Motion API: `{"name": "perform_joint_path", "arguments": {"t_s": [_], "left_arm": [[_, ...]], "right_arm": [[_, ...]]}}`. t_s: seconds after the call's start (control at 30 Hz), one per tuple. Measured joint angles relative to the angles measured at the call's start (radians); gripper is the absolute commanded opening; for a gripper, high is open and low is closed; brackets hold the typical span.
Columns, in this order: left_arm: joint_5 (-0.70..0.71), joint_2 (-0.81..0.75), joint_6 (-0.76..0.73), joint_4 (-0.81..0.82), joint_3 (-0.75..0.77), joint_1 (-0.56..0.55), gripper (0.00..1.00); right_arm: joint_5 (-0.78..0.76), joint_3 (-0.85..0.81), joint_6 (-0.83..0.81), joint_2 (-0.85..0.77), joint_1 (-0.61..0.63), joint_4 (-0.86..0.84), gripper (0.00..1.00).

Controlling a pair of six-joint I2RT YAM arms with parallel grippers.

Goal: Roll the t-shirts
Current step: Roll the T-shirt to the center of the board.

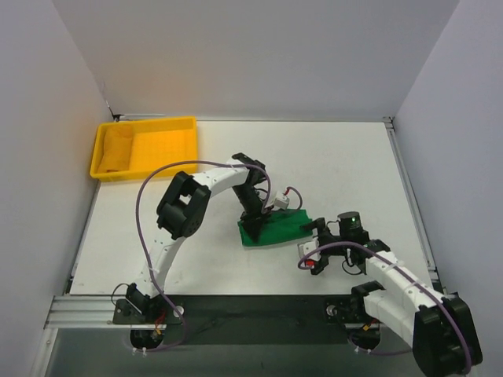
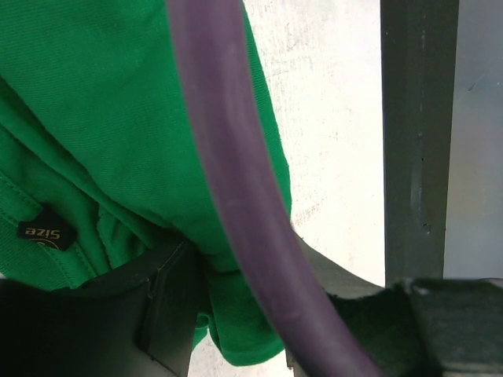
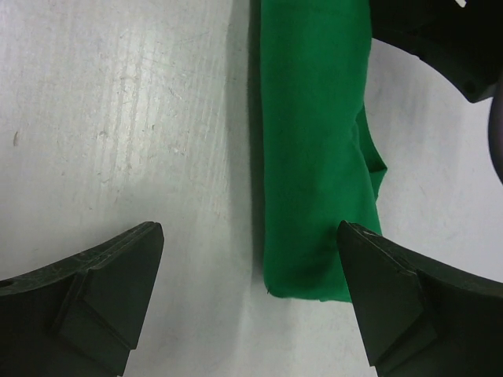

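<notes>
- Green t-shirt lies folded into a narrow strip on the table, just ahead of the two arm bases.
- Left gripper is down on the shirt's left end. Its fingers are closed on a bunched fold of fabric, which fills the gap between them.
- Size tag shows on the shirt, just beside that pinch point.
- Purple cable crosses the left wrist view in front of the shirt and hides part of the grip.
- Right gripper is at the shirt's right end, jaws spread wide and holding nothing.
- In the right wrist view the shirt's end lies between its fingers, close against one and well apart from the other. Can't tell if it touches.
- Yellow tray sits well apart from the shirt, far-left of it, with a yellow bundle in its left end.
</notes>
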State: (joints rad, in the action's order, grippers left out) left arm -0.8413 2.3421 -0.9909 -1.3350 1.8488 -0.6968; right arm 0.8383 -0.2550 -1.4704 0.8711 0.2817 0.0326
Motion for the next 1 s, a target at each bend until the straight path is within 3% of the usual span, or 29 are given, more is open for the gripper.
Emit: {"name": "perform_joint_path", "arguments": {"t_s": [0.37,0.8,0.9,1.0], "left_arm": [[-0.038,0.027,0.0,-0.027,0.018,0.01,0.09],[-0.061,0.049,-0.008,-0.049,0.038,0.015,0.09],[-0.068,0.052,-0.012,-0.051,0.038,0.018,0.09],[-0.079,0.058,-0.015,-0.053,0.038,0.023,0.09]], "right_arm": [[0.006,0.003,-0.048,0.237,0.03,-0.31,0.96],[-0.004,-0.006,-0.108,0.288,0.037,-0.37,0.98],[-0.013,-0.006,-0.113,0.345,0.044,-0.474,0.91],[-0.024,-0.011,-0.133,0.398,0.047,-0.542,0.71]]}}
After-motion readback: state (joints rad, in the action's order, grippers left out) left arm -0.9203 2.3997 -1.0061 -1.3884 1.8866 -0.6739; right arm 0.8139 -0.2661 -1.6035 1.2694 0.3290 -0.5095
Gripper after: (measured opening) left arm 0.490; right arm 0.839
